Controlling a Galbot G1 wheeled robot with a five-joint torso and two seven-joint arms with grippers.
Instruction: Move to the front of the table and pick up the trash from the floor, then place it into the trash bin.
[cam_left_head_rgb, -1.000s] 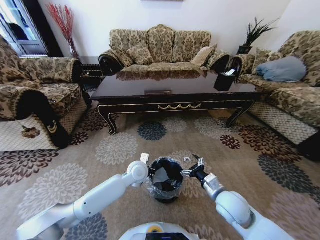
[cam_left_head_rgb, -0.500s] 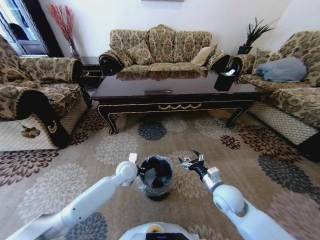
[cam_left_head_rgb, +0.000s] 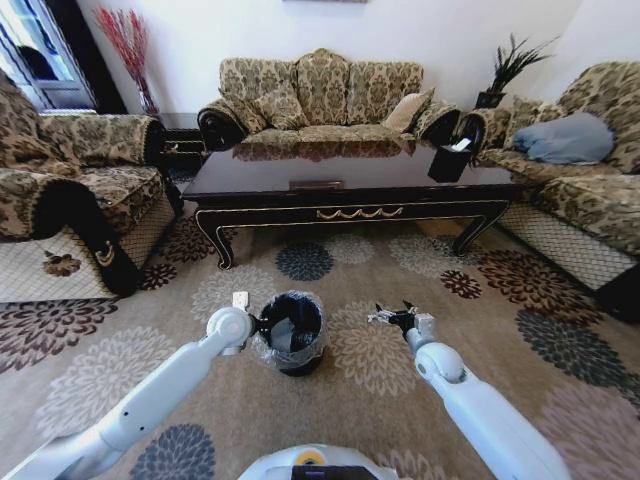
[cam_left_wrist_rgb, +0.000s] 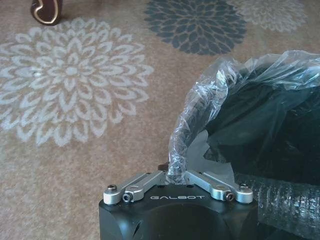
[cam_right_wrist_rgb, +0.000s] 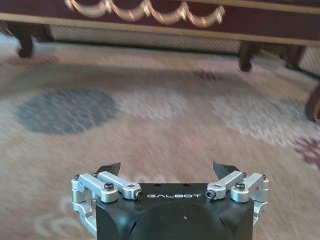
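Head view: the small round black bin with crinkled clear liner (cam_left_head_rgb: 289, 332) has shifted left to lower-centre frame, pinched at its rim by the left gripper (cam_left_head_rgb: 254, 324); white paper shows inside, so trash looks deposited. Left wrist view: fingers closed on the bag edge (cam_left_wrist_rgb: 178, 160). Right wrist view: right gripper (cam_right_wrist_rgb: 169, 172) spread wide, empty, facing the glossy dark wood table (cam_right_wrist_rgb: 260, 22) across the beige flowered carpet (cam_right_wrist_rgb: 150, 115).

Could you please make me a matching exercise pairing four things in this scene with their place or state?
Things:
1. left pincer
2. right pincer
3. bin
4. table

Places or states:
A. open, empty, over the carpet
B. in front of the middle sofa
C. shut on the bin's rim
D. on the floor between the two arms

Pairs: 1-C, 2-A, 3-D, 4-B
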